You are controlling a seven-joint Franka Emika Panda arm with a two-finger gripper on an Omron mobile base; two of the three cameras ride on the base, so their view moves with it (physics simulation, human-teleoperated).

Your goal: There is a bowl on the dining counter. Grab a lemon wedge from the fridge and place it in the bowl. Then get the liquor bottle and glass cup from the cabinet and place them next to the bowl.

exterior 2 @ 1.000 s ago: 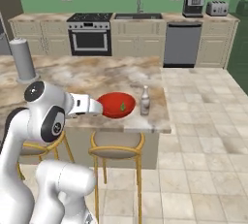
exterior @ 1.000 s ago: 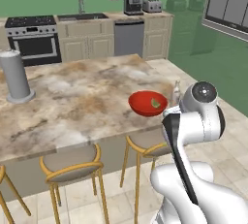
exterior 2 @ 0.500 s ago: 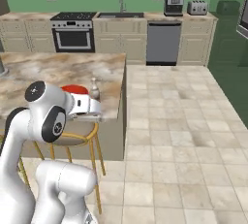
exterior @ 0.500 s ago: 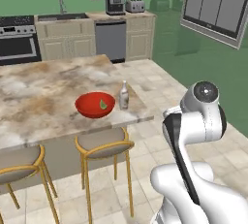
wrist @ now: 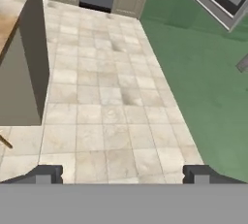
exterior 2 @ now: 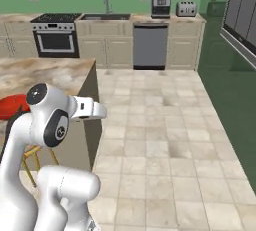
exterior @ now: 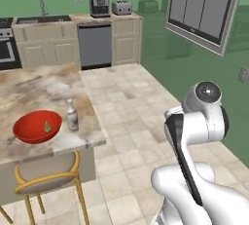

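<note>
gleaming beige tile floor [exterior: 131,117], green walls [exterior: 160,39]

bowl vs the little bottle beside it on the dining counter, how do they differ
The bowl is red, wide and low; the bottle is pale, narrow and upright. The bowl holds a small green lemon wedge; the bottle's contents can't be made out. Both stand near the end of the dining counter.
</note>
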